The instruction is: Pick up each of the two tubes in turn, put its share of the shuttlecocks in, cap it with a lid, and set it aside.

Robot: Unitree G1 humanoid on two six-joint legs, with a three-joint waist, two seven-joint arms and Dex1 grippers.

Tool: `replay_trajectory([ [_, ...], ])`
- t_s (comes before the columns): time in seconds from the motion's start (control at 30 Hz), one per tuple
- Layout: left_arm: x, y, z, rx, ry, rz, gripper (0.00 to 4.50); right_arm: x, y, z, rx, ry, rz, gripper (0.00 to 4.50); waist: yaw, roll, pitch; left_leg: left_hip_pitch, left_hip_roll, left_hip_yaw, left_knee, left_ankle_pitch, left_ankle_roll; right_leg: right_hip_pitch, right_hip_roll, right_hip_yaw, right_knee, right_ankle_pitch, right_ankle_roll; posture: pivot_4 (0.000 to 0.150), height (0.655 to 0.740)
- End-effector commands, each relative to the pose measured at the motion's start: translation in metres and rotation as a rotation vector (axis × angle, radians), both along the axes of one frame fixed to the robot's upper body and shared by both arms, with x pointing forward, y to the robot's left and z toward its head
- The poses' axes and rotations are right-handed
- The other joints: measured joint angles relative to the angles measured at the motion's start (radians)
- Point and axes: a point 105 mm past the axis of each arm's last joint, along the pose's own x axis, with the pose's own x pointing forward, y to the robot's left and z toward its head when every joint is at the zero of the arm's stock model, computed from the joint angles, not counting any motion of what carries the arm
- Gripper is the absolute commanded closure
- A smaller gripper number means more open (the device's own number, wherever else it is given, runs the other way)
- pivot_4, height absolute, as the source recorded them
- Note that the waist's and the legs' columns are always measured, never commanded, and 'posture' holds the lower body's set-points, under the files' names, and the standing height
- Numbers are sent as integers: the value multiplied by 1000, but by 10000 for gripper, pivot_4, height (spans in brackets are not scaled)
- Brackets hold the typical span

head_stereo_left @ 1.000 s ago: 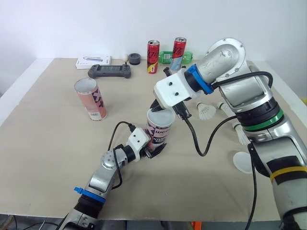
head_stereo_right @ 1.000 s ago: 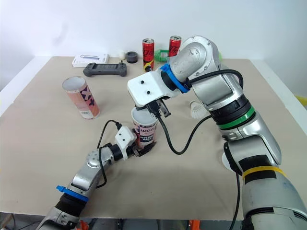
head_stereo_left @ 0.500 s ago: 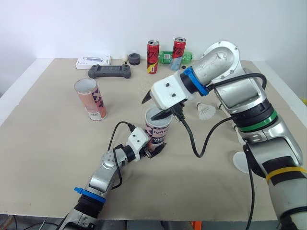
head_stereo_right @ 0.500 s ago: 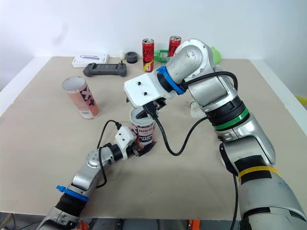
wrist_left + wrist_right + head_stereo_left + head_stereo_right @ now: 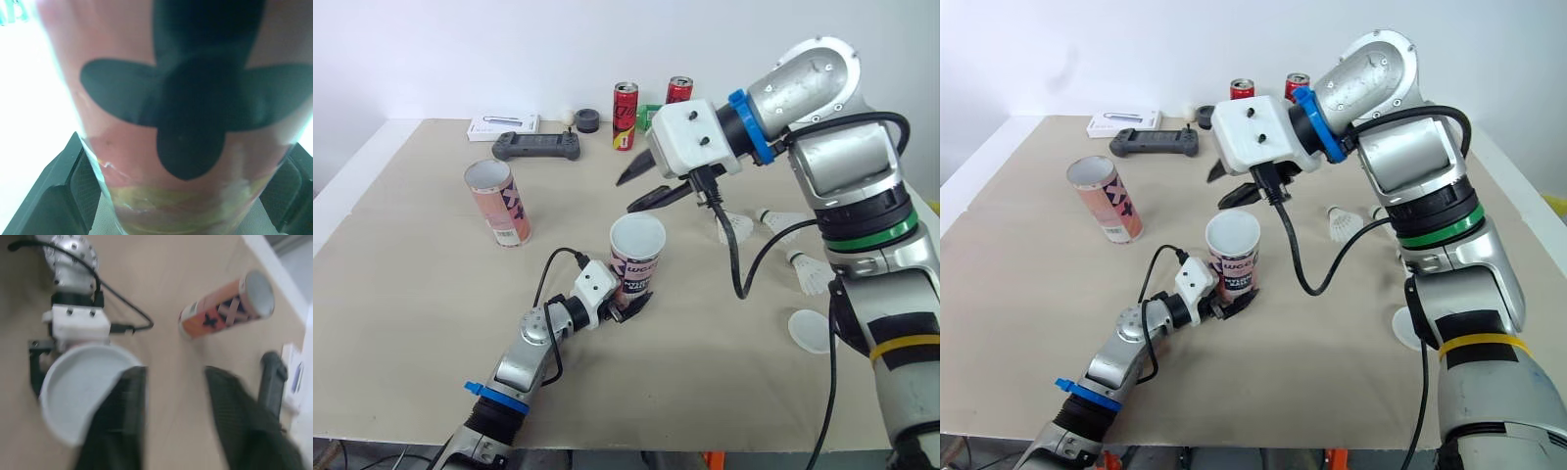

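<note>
You have one tube point(image 5: 636, 259) centred on the surface point(image 5: 411, 294), the second tube point(image 5: 499, 206) behind-left of it, shuttlecocks point(image 5: 735, 229) and a lid point(image 5: 810, 331) to its right.

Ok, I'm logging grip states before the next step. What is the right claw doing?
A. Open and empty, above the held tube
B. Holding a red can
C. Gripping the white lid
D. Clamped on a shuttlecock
A: the right claw has its two fingers spread with nothing between them, up above the tube that the left claw grips near its base.
</note>
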Motion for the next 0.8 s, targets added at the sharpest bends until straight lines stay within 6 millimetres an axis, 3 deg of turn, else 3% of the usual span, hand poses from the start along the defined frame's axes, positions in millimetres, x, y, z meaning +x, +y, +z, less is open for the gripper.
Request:
replay_trajectory([
  [0.03, -1, 2, -22, 43, 81, 13, 5170, -11, 0, -13, -43, 34, 42, 44596, -1, 0, 0, 0, 0, 0, 0, 0, 0, 0, 0, 0, 0, 0, 0, 1500, 7400],
  [0.4, -1, 2, -22, 44, 80, 13, 5170, -5, 10, -63, -78, 187, 42, 44596, -1, 0, 0, 1, 0, 0, 0, 0, 0, 1, 0, 0, 0, 0, 1, 1500, 7400],
  [0.8, -1, 3, -22, 41, 82, 17, 5170, 4, 16, -95, -52, 339, 21, 44596, -10, 1, -9, 7, 1, 0, 0, 0, 0, 4, 1, 0, 0, 0, 0, 1500, 7400],
])
